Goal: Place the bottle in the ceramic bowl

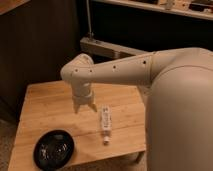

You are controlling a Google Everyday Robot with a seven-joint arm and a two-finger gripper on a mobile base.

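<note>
On the table (45, 107), the bottle (105, 122) is seen lying flat, apart from the bowl (53, 149) (near a corner). The gripper (85, 107) is held open, empty, beside the bottle. The approach is judged in hand; alignment over the bottle is needed.

A light wooden table (50, 107) stands on speckled floor (6, 137), with a dark panel (40, 45) and grey ledge (107, 49) behind.
</note>
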